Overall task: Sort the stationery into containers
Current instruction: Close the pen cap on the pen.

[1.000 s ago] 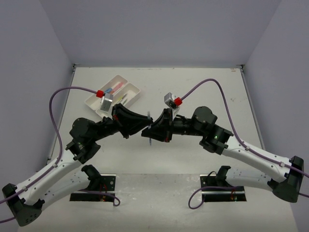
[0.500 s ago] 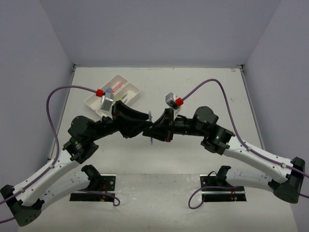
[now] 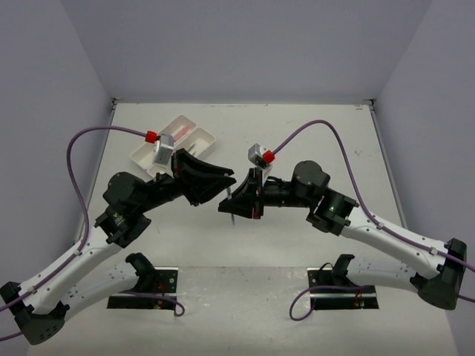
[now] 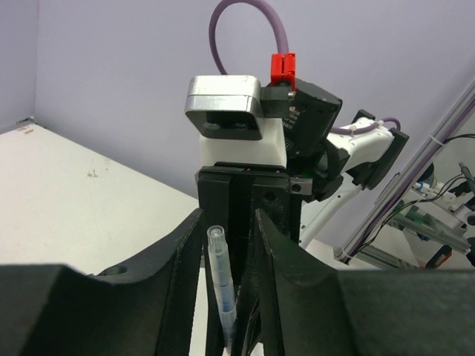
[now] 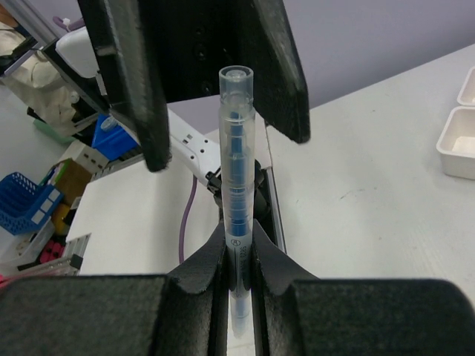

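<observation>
While the right claw (image 5: 239, 250) grips a pen (image 5: 236, 148), the left claw (image 4: 227, 219) stands open around it

From above we see two white trays (image 3: 178, 119) at the far left of the surface (image 3: 312, 126), well apart from both claws, which meet mid-surface. Only the wrist views resolve the rest: the left claw's fingers flank the pen's clear cap without touching it, and the right claw is clamped on its barrel.

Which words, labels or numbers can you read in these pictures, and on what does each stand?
None can be read.
The clear plastic pen with the blue core, held in the right gripper, bears tiny print low on its barrel, too small to read.
</observation>
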Robot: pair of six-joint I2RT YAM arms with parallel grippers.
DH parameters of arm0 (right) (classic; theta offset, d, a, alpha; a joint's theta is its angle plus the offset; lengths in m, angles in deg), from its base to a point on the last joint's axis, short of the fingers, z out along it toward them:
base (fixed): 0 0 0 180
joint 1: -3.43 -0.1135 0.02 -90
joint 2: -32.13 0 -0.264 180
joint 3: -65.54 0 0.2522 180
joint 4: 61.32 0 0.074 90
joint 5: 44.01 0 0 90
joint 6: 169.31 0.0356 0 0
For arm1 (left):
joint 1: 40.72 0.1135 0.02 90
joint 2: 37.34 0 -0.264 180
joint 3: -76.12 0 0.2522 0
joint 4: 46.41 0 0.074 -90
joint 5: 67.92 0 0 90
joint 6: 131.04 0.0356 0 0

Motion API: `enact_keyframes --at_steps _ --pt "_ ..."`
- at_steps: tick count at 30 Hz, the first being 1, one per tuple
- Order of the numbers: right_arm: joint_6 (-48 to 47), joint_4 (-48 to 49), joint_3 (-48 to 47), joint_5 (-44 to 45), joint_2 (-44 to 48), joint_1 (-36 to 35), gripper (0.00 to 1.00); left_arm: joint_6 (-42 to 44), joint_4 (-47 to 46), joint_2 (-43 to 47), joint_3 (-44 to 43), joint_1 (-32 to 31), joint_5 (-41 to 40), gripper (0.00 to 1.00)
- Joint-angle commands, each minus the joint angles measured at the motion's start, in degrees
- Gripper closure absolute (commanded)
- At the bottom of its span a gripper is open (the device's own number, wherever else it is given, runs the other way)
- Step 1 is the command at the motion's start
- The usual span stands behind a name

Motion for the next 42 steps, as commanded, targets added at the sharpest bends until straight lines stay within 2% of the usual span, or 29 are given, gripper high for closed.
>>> enact_keyframes --at_steps 1,10,16,24,26,30,32,35,37,38,39,41,42 --pt "-1.8 -0.7 -3.3 -0.4 0.8 0.0 1.0 1.2 -0.1 -0.2 -1.5 -0.2 -0.3 0.67" --pt "-1.8 0.2 -2.9 1.4 1.8 0.0 1.0 -0.7 -1.9 0.3 0.6 -0.2 0.0 1.0" --pt "-3.0 -0.1 -6.4 3.8 0.7 0.0 1.0 -3.0 -3.9 -0.3 3.5 -0.3 2.3 1.0" --pt "-5.3 -7.7 -25.5 5.4 -7.6 4.1 1.0 -7.0 -6.8 2.2 12.4 -0.5 3.6 1.0" --pt "-4.8 -8.5 -32.1 4.4 -10.8 6.4 1.0 -8.9 -8.7 2.8 14.8 -1.4 3.7 1.0" --pt "-3.4 -8.5 -38.0 3.3 -14.2 8.4 1.0 -9.6 -10.4 3.8 19.8 -5.0 1.4 1.0" --pt "-2.8 -8.3 -39.0 2.6 -15.7 8.8 1.0 -9.5 -9.8 4.3 20.6 -6.1 0.1 1.0" --pt "-2.8 -5.8 -34.9 -1.9 -15.7 8.9 1.0 -7.0 -5.8 5.6 18.4 -6.1 -3.0 1.0" --pt "-3.4 -0.8 -26.0 -8.8 -13.8 8.7 1.0 -2.3 5.0 6.5 11.6 -6.0 -12.5 1.0" --pt "-3.2 0.9 -22.4 -9.9 -13.0 8.8 0.99 -0.8 9.2 6.2 8.9 -6.0 -16.7 1.0" --pt "-3.0 3.4 -16.9 -10.3 -12.3 8.7 0.83 2.1 15.2 5.0 6.4 -6.0 -22.7 1.0" --pt "-2.4 5.9 -11.5 -9.7 -10.8 8.8 0.68 3.6 20.2 3.7 1.5 -5.9 -27.4 1.0" --pt "-2.3 6.8 -9.5 -9.7 -9.8 8.7 0.57 6.1 21.3 3.0 -2.2 -5.9 -28.6 1.0"
